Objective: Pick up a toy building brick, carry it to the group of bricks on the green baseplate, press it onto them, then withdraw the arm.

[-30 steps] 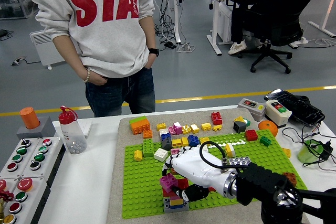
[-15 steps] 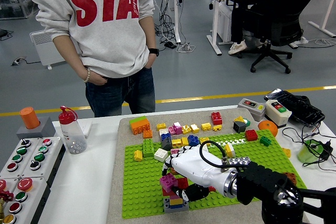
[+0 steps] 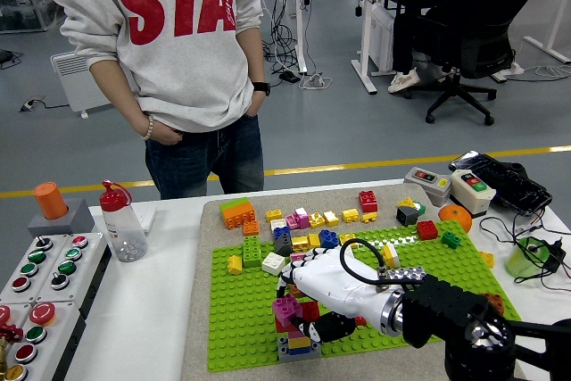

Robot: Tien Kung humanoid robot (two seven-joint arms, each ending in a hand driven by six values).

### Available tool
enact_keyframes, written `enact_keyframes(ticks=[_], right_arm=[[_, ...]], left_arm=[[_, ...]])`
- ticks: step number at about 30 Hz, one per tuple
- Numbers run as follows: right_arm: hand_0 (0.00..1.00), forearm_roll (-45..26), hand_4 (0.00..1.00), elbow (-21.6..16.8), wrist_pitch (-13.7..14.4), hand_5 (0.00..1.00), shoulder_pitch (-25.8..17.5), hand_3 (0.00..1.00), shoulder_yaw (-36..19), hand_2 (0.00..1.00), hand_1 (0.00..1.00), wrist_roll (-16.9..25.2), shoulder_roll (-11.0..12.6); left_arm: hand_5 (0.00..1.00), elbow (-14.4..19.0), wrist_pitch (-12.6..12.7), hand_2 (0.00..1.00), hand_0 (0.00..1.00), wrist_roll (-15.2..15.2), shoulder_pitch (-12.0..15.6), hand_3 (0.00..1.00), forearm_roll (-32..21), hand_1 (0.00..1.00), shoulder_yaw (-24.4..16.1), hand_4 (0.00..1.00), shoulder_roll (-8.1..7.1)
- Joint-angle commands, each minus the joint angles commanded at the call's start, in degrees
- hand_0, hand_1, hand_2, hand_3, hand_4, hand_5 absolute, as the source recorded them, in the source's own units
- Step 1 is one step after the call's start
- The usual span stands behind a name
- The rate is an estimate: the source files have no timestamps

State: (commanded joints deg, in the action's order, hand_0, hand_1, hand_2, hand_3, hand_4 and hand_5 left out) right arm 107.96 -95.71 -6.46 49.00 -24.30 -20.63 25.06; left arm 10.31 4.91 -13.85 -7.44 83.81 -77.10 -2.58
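right hand (image 3: 312, 296) curled around magenta brick (image 3: 286, 310)

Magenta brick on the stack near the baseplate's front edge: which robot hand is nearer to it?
Right. The right hand is curled around the magenta brick atop the brick stack on the green baseplate. The left hand is not in view.

Magenta brick (image 3: 286, 310): small, studs up, topmost piece of brick stack (image 3: 297, 335), touching black fingertips at its 12 and 4 o'clock sides.

Brick stack: mixed colours, red, yellow, blue and grey layers visible, upright, near 6 o'clock edge of green baseplate (image 3: 234, 317).

Green baseplate: flat, studded, on beige mat, loose bricks scattered along its 12 o'clock edge.
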Motion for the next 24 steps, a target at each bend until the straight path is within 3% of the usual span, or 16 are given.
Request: enact_keyframes(ticks=[24], right_arm=[[0.889, -0.3, 0.572, 0.1, -0.2, 0.287, 0.0, 0.711, -0.1, 0.874, 0.793, -0.3, -0.1]], left_arm=[[0.998, 0.0, 0.0, 0.672, 0.652, 0.0, 0.0, 0.576, 0.1, 0.688, 0.0, 0.283, 0.01]])
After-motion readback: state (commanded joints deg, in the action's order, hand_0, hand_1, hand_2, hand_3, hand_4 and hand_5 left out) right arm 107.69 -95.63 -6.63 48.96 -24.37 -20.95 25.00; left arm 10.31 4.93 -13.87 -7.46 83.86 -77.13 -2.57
